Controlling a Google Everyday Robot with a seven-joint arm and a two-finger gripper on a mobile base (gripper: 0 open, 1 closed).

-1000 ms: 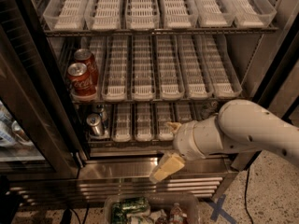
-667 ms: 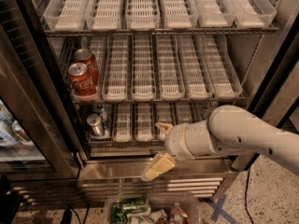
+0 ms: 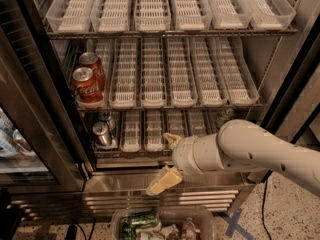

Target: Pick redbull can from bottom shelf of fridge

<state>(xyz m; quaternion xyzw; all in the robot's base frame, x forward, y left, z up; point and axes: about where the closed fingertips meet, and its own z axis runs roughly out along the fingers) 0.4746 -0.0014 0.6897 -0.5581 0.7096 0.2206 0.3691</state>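
Two slim redbull cans stand one behind the other in the leftmost lane of the bottom shelf (image 3: 152,132) of the fridge (image 3: 46,100); the front one (image 3: 102,134) shows its silver top, the other (image 3: 108,119) is behind it. My gripper (image 3: 159,164) is open and empty, with one cream fingertip (image 3: 171,139) at the shelf's front edge and the other (image 3: 162,182) down over the steel sill. It is to the right of the cans, about two lanes away, and touches nothing.
Two red Coca-Cola cans (image 3: 86,85) stand on the middle shelf, above the redbull cans. The open glass door (image 3: 17,149) is at the left. A clear bin of cans and bottles (image 3: 150,225) sits on the floor below the louvred base. Blue tape (image 3: 232,224) marks the floor.
My arm and gripper have moved left along the front of the bottom shelf, closer to the redbull cans. The cans have not moved.
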